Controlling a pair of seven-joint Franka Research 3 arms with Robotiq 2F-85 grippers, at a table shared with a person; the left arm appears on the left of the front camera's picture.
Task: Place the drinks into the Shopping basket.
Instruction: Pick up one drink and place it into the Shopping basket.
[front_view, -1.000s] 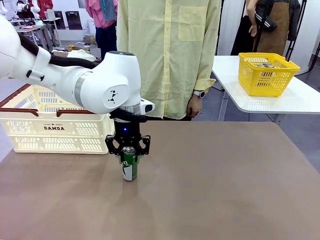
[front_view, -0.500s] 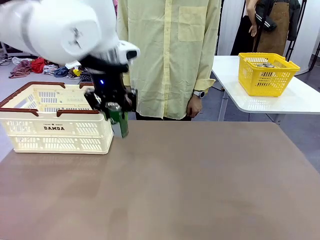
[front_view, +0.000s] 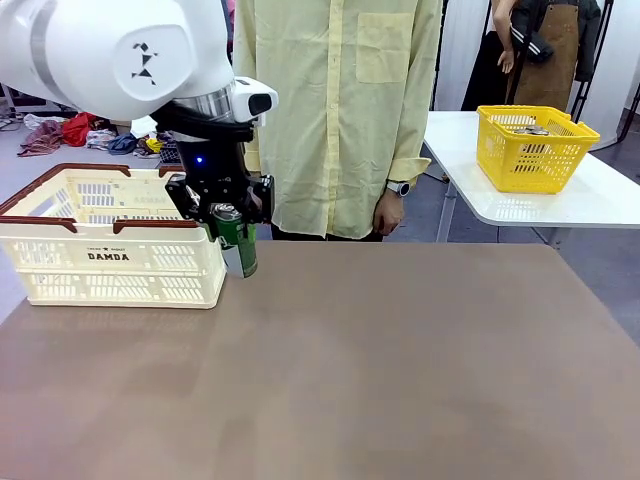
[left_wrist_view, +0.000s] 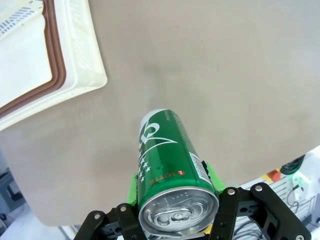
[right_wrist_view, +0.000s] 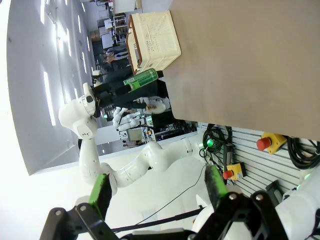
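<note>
Green drink can (front_view: 238, 246), one in number, with a silver top and white marks, hangs in the left gripper (front_view: 229, 220). The jaws are closed on its upper part, green pads pressed to both sides. The can tilts slightly and is lifted clear of the brown table (front_view: 400, 370). It sits just beside the right end of the one Shopping basket (front_view: 110, 256), level with the brown rim. In the left wrist view, bare tabletop lies under the can (left_wrist_view: 169, 167) and the basket's corner (left_wrist_view: 75, 75) lies off to one side.

The right gripper (right_wrist_view: 157, 192) holds nothing, its two green pads spread wide.

One person in a pale yellow shirt (front_view: 335, 110) stands at the far edge, one hand (front_view: 388, 212) hanging down. One yellow basket (front_view: 535, 150) sits on a separate white table (front_view: 560, 205).

The brown table is bare from the basket across to its right and near edges.
</note>
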